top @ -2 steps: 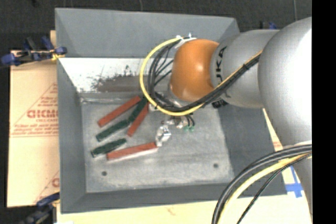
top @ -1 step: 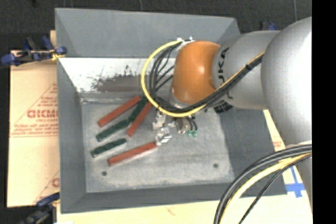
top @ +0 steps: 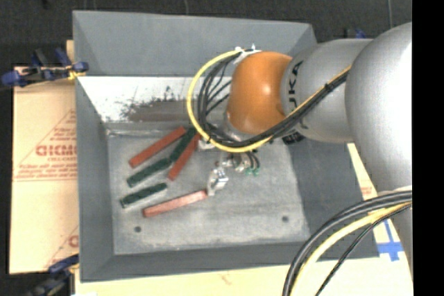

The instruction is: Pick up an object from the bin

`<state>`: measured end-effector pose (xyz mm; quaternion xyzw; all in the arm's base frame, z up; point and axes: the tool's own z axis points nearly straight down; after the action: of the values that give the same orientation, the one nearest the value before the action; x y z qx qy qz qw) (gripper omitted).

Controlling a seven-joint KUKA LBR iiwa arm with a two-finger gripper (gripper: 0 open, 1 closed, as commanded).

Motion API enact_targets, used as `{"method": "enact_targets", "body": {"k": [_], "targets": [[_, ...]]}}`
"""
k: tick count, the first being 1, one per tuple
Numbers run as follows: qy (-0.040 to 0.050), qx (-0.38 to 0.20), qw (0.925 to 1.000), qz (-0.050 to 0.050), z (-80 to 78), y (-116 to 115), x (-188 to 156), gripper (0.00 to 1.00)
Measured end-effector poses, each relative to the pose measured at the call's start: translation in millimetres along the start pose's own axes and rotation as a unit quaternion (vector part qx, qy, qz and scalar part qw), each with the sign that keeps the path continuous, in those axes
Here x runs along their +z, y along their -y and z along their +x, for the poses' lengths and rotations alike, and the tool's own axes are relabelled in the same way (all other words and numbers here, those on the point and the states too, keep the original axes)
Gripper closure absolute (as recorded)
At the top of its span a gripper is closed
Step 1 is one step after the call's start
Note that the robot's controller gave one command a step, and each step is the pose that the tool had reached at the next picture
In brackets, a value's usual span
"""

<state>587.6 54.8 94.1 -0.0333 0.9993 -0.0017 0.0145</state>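
My gripper (top: 218, 180) hangs low over the middle of the bin, under the orange wrist cover. Its tip is right at the right end of a flat reddish-brown stick (top: 175, 204) that lies slantwise on the bin floor. I cannot tell whether it touches the stick. A short dark green stick (top: 143, 195) lies just left of and above that one. Further up are a longer dark green stick (top: 161, 163) and a short reddish-brown stick (top: 182, 159) leaning alongside it.
Another reddish-brown stick (top: 158, 147) lies at the upper left of the group, near the bin's back wall. A small green bit (top: 253, 169) shows beside the wrist. The arm covers the bin's right side.
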Motion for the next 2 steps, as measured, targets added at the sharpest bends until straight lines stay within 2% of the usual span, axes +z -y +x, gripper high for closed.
{"method": "enact_targets", "body": {"k": [1,2], "targets": [[-0.0013,0.0,1.0,0.0,0.6,0.0,-0.2,0.0],[-0.0114,-0.207,0.9783,0.0,44.2,-51.4,13.3,1.0]]}}
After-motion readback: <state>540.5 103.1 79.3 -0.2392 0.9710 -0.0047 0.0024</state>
